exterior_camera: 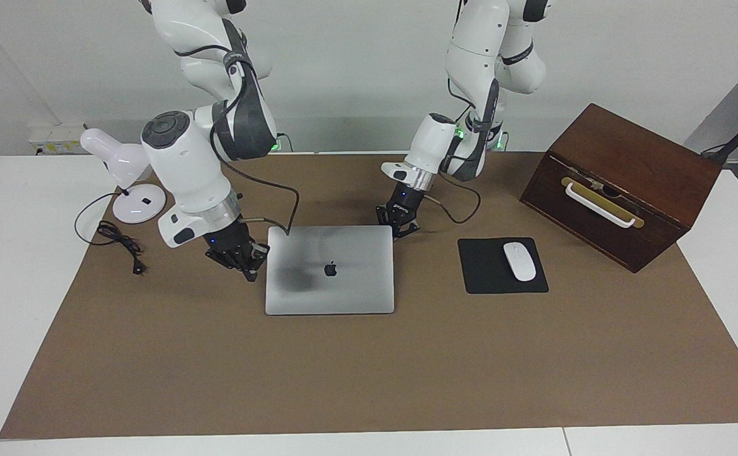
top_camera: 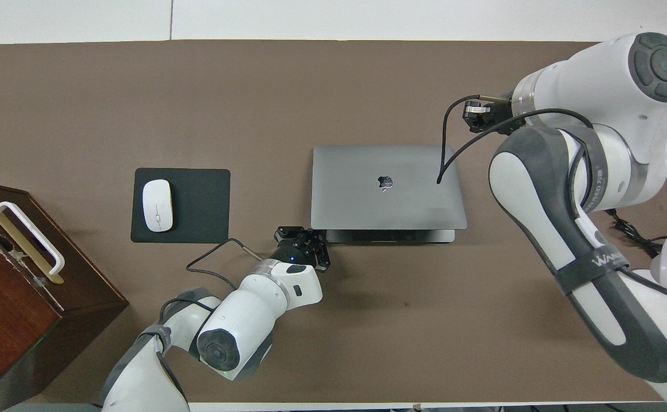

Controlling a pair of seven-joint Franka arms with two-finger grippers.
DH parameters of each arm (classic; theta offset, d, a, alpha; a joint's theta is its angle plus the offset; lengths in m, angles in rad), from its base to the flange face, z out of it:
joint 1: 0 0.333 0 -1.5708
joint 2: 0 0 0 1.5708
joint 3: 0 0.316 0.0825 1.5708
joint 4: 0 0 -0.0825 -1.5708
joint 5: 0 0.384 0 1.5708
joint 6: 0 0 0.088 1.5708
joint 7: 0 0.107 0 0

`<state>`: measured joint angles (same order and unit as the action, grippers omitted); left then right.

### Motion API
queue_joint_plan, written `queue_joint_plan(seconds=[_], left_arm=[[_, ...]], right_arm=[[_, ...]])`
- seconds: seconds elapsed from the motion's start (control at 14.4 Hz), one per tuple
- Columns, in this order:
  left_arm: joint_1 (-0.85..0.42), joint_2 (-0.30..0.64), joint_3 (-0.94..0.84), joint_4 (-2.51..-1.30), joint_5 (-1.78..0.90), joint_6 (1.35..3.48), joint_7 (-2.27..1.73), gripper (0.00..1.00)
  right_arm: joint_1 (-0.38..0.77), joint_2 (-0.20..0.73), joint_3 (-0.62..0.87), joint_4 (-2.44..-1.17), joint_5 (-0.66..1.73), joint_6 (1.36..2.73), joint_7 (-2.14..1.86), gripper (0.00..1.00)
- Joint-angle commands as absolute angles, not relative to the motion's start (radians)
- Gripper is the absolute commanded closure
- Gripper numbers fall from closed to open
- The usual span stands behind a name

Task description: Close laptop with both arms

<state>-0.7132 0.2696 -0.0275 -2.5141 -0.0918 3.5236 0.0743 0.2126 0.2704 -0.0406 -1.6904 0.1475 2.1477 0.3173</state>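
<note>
Laptop point(exterior_camera: 329, 269) lies partly open at frame centre, closed left hand point(exterior_camera: 399, 225) steadying its upper-right corner; right hand point(exterior_camera: 242, 263), grip unclear, hangs beside its left edge.

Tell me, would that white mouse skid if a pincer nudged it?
Probably. The mouse looks smooth, rounded and small, so likely light and slippery to pinch. It lies flat on the black mouse pad, so it should slide rather than tip.

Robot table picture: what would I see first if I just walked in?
Probably the silver laptop, partly open in the middle of the brown mat. Next, the two white arms: the right gripper is beside the laptop's edge toward the desk lamp, and the left gripper sits by its corner nearest the robots. A wooden box stands near the mouse.
</note>
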Motion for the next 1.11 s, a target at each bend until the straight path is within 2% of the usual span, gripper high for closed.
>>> queue_joint_plan(seconds=[0.0, 0.21, 0.28, 0.62, 1.04], left_arm=[[-0.738, 0.292, -0.023, -2.546, -0.104, 3.502, 0.063, 1.0], [-0.736, 0.262, -0.023, -2.546, -0.104, 3.501, 0.02, 1.0], [-0.735, 0.252, -0.023, -2.546, -0.104, 3.498, 0.017, 1.0], [-0.721, 0.192, -0.023, -2.548, -0.104, 3.432, 0.014, 1.0], [-0.68, -0.003, -0.021, -2.548, -0.104, 3.139, 0.024, 1.0]], right_arm=[[0.21, 0.259, -0.035, -1.698, 0.156, 2.143, 0.291, 0.51], [0.212, 0.256, -0.035, -1.7, 0.156, 2.143, 0.291, 0.23], [0.212, 0.256, -0.035, -1.7, 0.155, 2.143, 0.29, 0.2], [0.209, 0.25, -0.035, -1.712, 0.152, 2.145, 0.241, 0.15], [0.207, 0.242, -0.037, -1.732, 0.147, 2.149, 0.238, 0.11]])
